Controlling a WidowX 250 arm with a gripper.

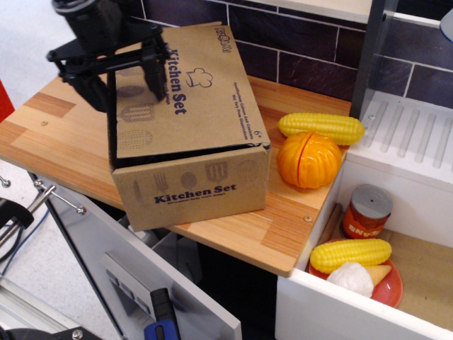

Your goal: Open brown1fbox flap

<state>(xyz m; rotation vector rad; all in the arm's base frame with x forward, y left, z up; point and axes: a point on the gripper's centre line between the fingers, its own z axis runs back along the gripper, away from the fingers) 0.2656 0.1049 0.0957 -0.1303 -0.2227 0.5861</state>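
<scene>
The brown1fbox, a brown carton printed "Kitchen Set", stands on the wooden counter. Its flap, the big top lid panel with chef's hat and utensil prints, lies nearly flat on the box, with a thin dark gap at its front left edge. My black gripper hangs over the flap's left edge, open, one finger over the lid and the other outside the box's left side. It holds nothing.
A toy corn and an orange pumpkin lie right of the box. A sink tray at right holds a can, another corn and a red plate. An open cabinet door hangs below the counter's front edge.
</scene>
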